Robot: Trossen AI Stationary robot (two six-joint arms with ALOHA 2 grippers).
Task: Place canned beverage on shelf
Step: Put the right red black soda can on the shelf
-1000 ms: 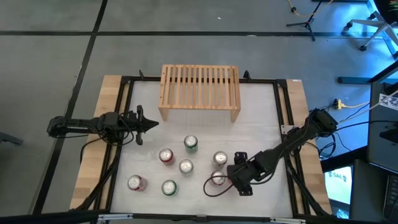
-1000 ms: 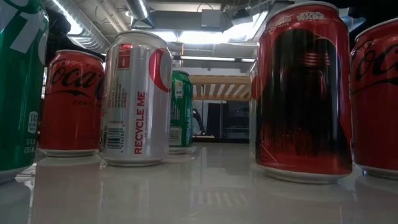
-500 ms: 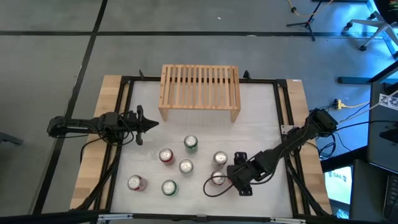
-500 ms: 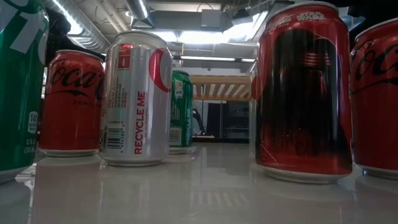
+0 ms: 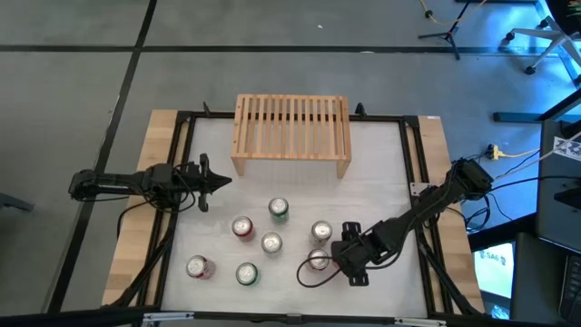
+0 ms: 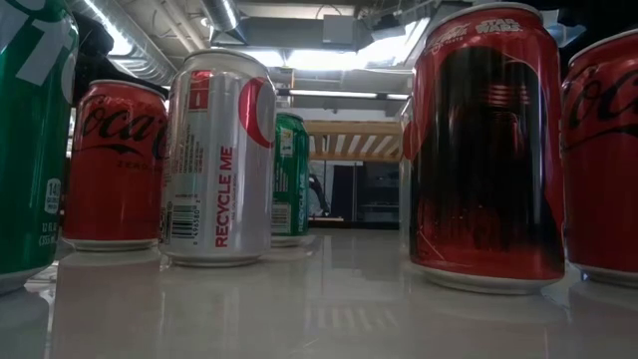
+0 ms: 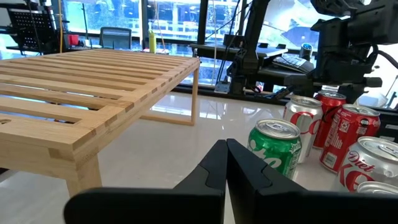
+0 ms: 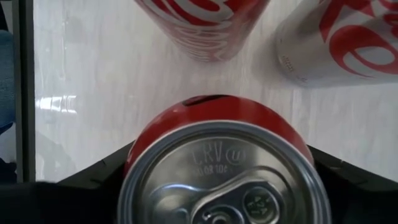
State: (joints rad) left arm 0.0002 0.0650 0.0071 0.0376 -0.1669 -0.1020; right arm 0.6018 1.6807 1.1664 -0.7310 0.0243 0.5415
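Right gripper partly closed since the earlier frames; both arms static. Right end effector [image 5: 320, 261] sits low at the near right, fingers straddling a red can [image 8: 221, 168], contact not clear. Left end effector [image 5: 221, 181] pinched closed, empty, at the left edge. Slatted light-wood shelf [image 5: 291, 132] at the far side, nothing on it. Glossy white tabletop [image 5: 381, 177]; grey floor around.
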